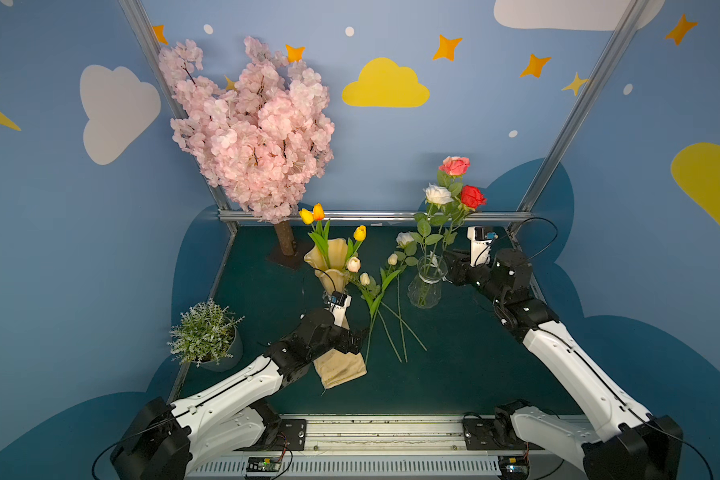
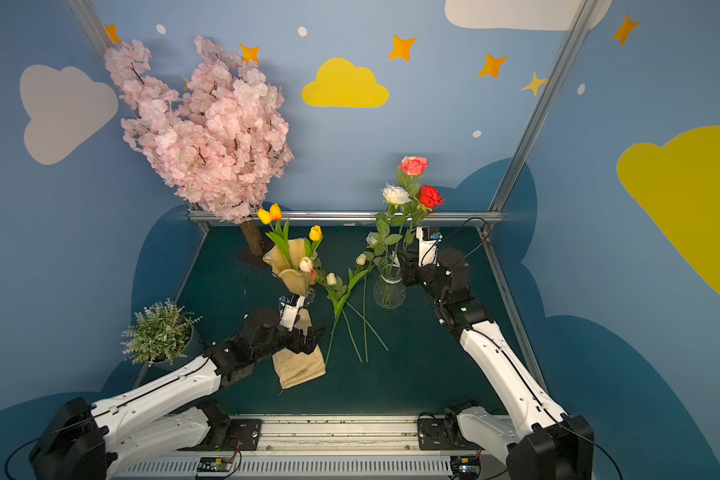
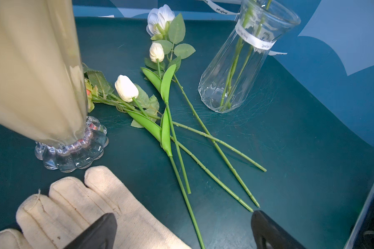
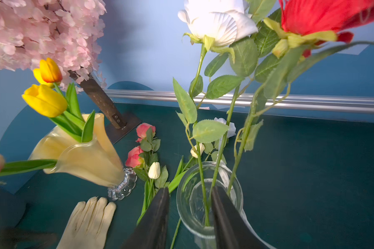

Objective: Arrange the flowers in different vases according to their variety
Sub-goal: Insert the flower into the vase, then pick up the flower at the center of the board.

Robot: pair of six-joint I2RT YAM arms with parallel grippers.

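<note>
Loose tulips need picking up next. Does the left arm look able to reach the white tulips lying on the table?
Probably yes: the left gripper hangs open right by their stem ends, nothing between, though the white tulips cross rose stems.

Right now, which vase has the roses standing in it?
The clear glass vase: three roses, pink, white and red, stand in it. The yellow ruffled vase holds tulips instead.

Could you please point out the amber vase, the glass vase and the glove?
Amber vase (image 4: 91, 163): right wrist view, body.
Glass vase (image 1: 424, 293): top view, lower body.
Glove (image 3: 78, 198): left wrist view, fingers.
</note>
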